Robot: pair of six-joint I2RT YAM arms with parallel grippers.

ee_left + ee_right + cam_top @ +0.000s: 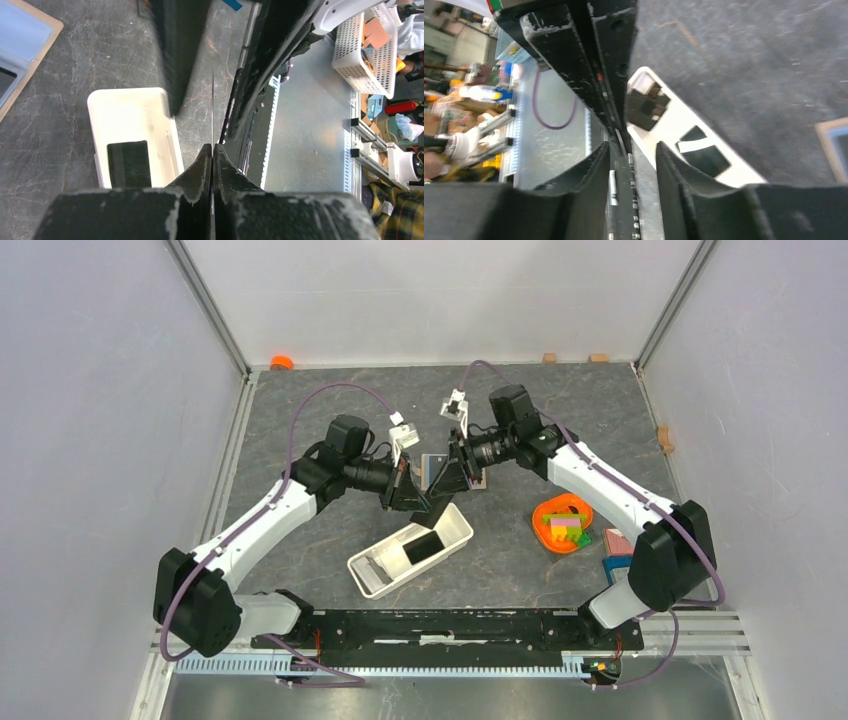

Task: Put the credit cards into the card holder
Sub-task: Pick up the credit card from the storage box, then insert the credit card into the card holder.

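The card holder, a long white tray (375, 575), lies on the grey table with one black credit card (424, 547) flat inside it. Both grippers meet just above its far end. My left gripper (213, 147) is shut on the second credit card (213, 100), seen edge-on as a thin line rising from its tips. My right gripper (631, 146) is open around the same card (624, 190). That card lies against one finger, with a gap to the other. The left wrist view shows the tray (125, 100) and its card (129, 162) below left.
An orange bowl (562, 523) of coloured blocks sits right of the tray, with a blue and pink box (617, 550) beside it. A framed blue board (20, 45) lies behind the grippers. Small wooden blocks and an orange cap (281, 362) sit along the back wall.
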